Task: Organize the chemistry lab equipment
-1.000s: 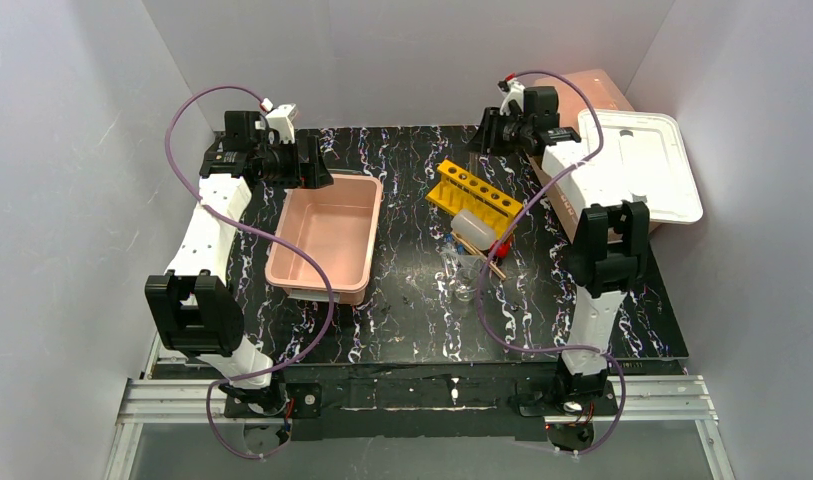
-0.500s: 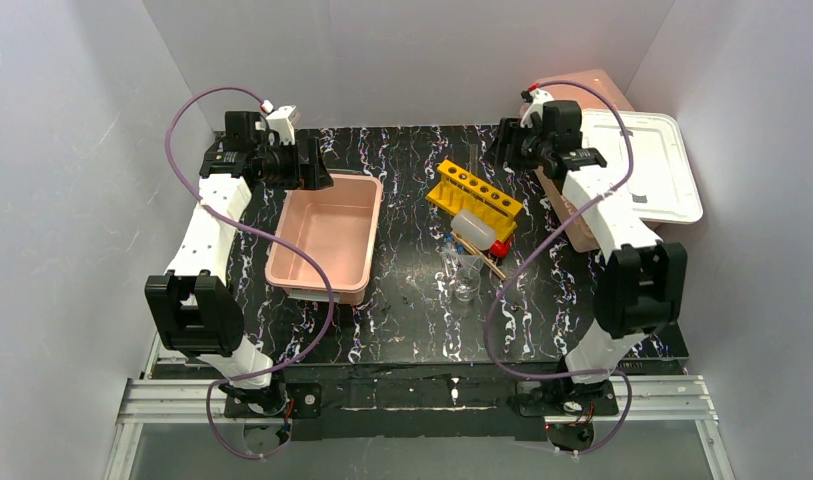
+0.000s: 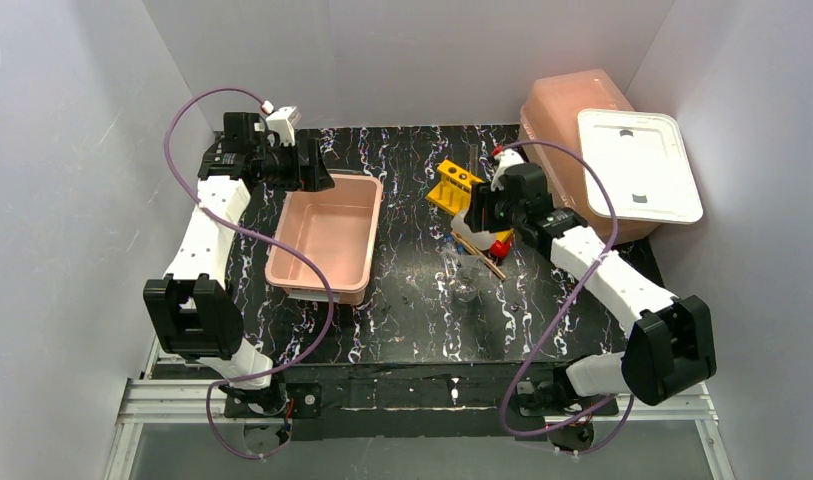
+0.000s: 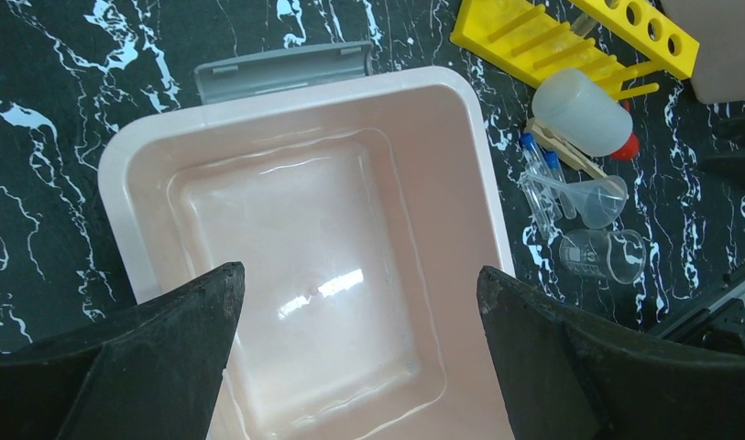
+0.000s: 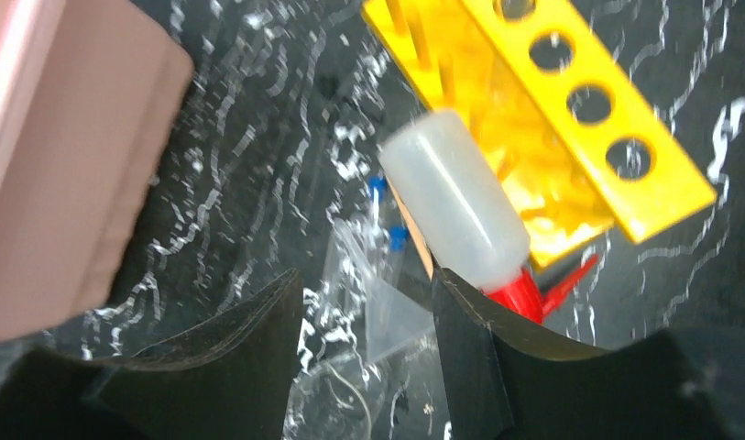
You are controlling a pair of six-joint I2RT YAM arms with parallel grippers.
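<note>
The yellow tube rack point(image 3: 454, 183) lies at mid-table, partly hidden by my right arm; it also shows in the wrist views point(image 4: 570, 41) point(image 5: 570, 101). The translucent bottle with a red cap point(image 5: 451, 197) lies against its near side point(image 4: 584, 112). Clear glassware point(image 3: 465, 287) point(image 4: 602, 255), blue-capped tubes point(image 4: 538, 179) and a brown rod point(image 3: 485, 262) lie just in front. My right gripper point(image 3: 479, 215) point(image 5: 368, 275) hovers open and empty over the bottle and glassware. My left gripper point(image 3: 319, 172) point(image 4: 359, 275) is open and empty above the far end of the pink tub point(image 3: 367, 235).
The pink tub is empty inside, with its rim point(image 4: 121, 156) and a grey tab at its far edge point(image 4: 281, 69). A second pink tub point(image 3: 562, 100) sits at the back right with the white lid point(image 3: 637, 160) on it. White walls enclose the table.
My right arm has swung from the back right beside the lid, forward and left, to above the bottle and rack. The left arm has not moved.
</note>
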